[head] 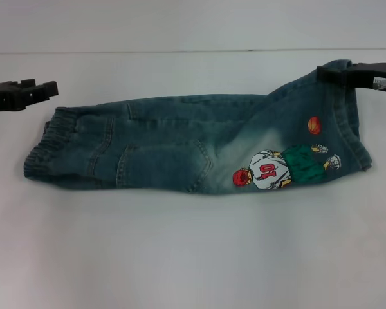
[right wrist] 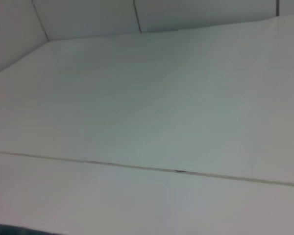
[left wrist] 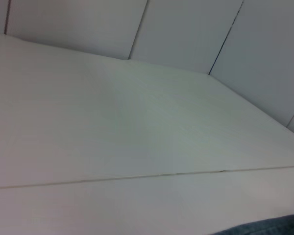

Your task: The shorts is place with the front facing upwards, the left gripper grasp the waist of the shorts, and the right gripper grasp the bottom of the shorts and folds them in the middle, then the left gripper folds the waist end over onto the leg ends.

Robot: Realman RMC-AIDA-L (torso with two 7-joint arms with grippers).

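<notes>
Lengthwise fold looks done on your long blue denim shorts [head: 193, 145]: right gripper [head: 338, 74] is letting go of the hem corner at two o'clock, left gripper [head: 35, 92] hangs open beside the puckered waistband [head: 45, 148] at nine, grab next.

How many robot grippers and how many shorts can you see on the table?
Grippers: 2, the left gripper and the right gripper
Shorts: 1, the shorts
Total: 3

A white table [left wrist: 137, 127] with a denim sliver [left wrist: 264, 228] at its edge.
</notes>
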